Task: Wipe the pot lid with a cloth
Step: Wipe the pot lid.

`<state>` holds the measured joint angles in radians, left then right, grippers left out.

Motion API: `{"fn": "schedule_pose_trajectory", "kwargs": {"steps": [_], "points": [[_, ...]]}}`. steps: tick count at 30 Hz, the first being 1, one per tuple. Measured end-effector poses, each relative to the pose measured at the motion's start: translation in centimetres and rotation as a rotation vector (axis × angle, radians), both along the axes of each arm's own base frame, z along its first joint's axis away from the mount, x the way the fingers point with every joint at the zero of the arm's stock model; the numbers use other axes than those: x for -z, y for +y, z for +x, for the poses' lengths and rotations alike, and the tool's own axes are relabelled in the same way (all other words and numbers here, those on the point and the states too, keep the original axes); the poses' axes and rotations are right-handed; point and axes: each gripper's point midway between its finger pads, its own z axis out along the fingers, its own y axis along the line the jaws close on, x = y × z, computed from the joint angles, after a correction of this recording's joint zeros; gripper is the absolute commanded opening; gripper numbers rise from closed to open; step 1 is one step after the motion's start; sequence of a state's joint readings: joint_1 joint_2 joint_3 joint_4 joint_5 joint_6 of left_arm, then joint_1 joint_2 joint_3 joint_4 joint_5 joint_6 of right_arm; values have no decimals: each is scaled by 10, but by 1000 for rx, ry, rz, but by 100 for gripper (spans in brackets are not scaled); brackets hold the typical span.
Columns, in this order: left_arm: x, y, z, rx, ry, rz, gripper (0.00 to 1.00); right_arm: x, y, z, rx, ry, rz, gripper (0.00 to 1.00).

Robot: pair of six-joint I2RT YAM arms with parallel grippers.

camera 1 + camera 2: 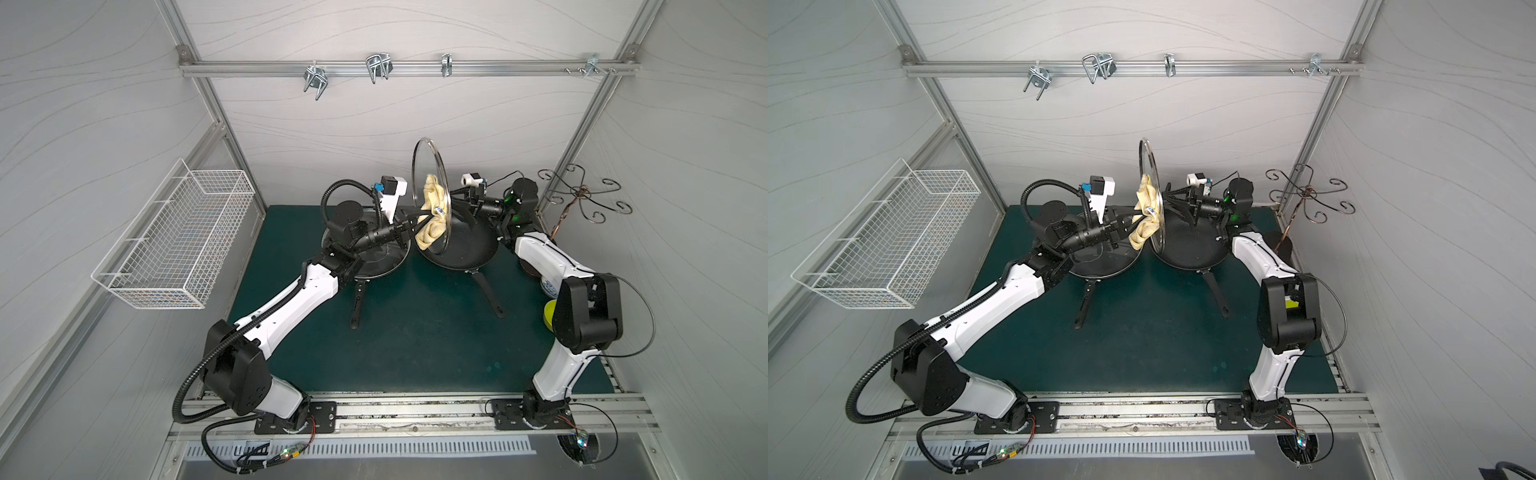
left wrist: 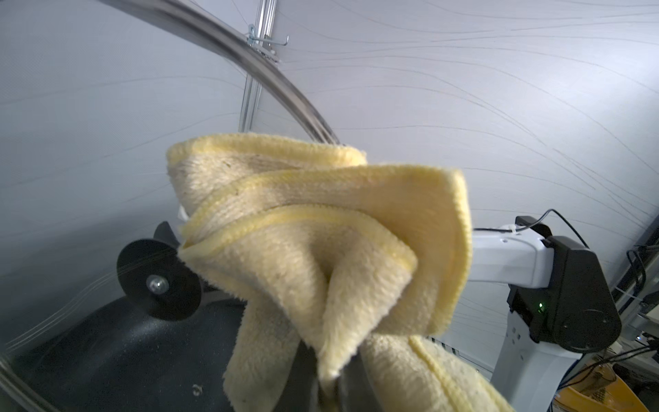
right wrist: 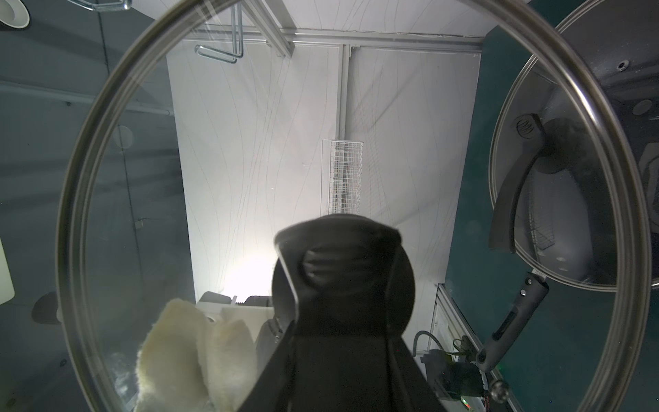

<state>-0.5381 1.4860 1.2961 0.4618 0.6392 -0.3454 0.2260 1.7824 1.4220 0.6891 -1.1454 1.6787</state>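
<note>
Right now your right gripper (image 1: 457, 194) is clamped narrowly on the handle of the lid (image 1: 424, 166), holding the glass on edge above the pan (image 1: 469, 249). Your left gripper (image 1: 417, 220) is pinched tight on a fold of the cloth (image 1: 434, 212), which is pressed against the lid's inner face, off to one side, out toward the rim. Watch the push: the lid hangs from that one handle grip, so too much sideways force could twist it between the fingers or lever it loose, and it would likely drop onto the pan. Drag hard and the cloth may pull out of its small pinch. If the bunched cloth shifts, bare fingertips could scrape the glass.
</note>
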Motion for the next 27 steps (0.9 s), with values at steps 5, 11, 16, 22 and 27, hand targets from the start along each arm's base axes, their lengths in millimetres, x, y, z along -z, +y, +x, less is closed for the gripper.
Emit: {"fn": "schedule_pose_trajectory", "kwargs": {"steps": [5, 11, 16, 22, 27], "points": [[-18, 16, 35, -70, -31, -31, 0, -8, 10, -13, -40, -21, 9, 0], [-25, 39, 82, -173, -31, -49, 0, -20, 23, -37, -111, -61, 11, 0], [-18, 57, 111, -247, -13, -38, 0, -24, 30, -45, -133, -75, 14, 0], [13, 66, 124, -277, 38, 0, 0, -32, 31, -46, -135, -86, 18, 0], [68, 60, 119, -242, 139, 51, 0, -60, 29, -50, -135, -160, 38, 0]]}}
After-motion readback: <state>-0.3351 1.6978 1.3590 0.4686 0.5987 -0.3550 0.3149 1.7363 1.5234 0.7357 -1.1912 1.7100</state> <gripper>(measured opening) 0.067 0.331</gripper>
